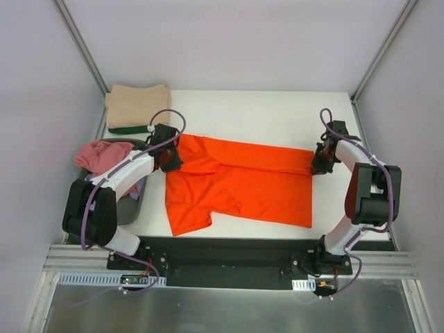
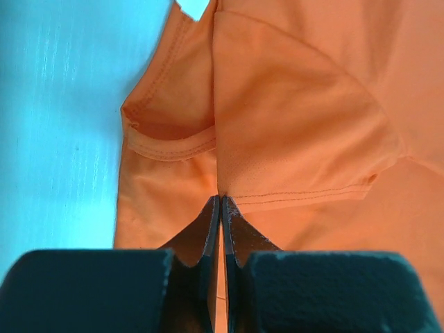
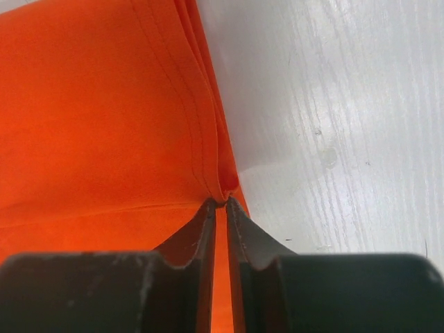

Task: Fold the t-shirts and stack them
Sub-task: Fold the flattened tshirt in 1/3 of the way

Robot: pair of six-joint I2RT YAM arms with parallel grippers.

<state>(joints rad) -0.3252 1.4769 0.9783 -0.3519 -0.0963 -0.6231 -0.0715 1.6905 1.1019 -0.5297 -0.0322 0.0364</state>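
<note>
The bright orange t-shirt (image 1: 239, 184) lies spread across the middle of the white table, its far long edge folded over toward the front. My left gripper (image 1: 168, 158) is shut on the shirt's folded edge at its left, neck end; the left wrist view shows the sleeve and collar (image 2: 291, 132) right ahead of the pinched tips (image 2: 220, 200). My right gripper (image 1: 318, 165) is shut on the folded hem at the shirt's right end; the right wrist view shows bunched cloth (image 3: 125, 118) pinched between the tips (image 3: 220, 202). A folded tan shirt (image 1: 137, 106) lies on a dark green one (image 1: 129, 129) at the back left.
A dark grey basket (image 1: 132, 208) at the left edge holds a crumpled pink shirt (image 1: 104, 156) and a bit of lilac cloth (image 1: 137, 189). Bare white table (image 1: 277, 118) lies behind the orange shirt. Grey walls enclose the table on three sides.
</note>
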